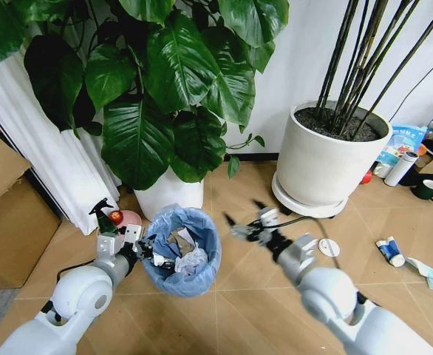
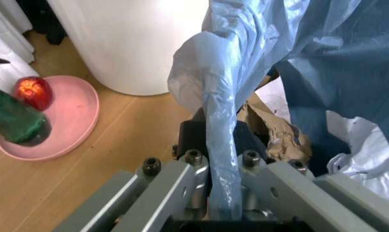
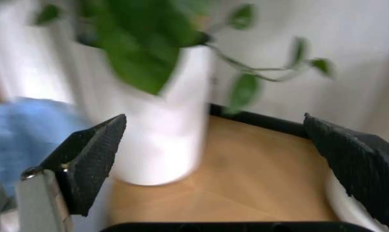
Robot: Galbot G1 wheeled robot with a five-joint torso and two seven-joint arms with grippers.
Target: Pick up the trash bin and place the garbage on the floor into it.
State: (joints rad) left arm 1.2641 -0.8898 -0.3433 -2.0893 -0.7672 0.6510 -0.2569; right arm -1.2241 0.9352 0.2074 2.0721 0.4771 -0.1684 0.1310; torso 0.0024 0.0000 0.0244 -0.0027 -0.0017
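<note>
Both white arms reach forward from the lower edge of the head view. Left gripper (image 1: 144, 255) pinches the light-blue bag at the rim of the trash bin (image 1: 181, 251), which holds crumpled white paper and brown scraps. Right gripper (image 1: 240, 216) hangs spread wide beside the bin. Garbage (image 1: 390, 251) lies on the floor near the large white pot (image 1: 327, 159).

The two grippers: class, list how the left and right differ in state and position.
The left gripper is clamped on the rim of the trash bin, pinching its blue liner; the right gripper is open and empty. The left sits at the bin's edge; the right hangs beside it, clear of it. Both have dark fingers.
</note>
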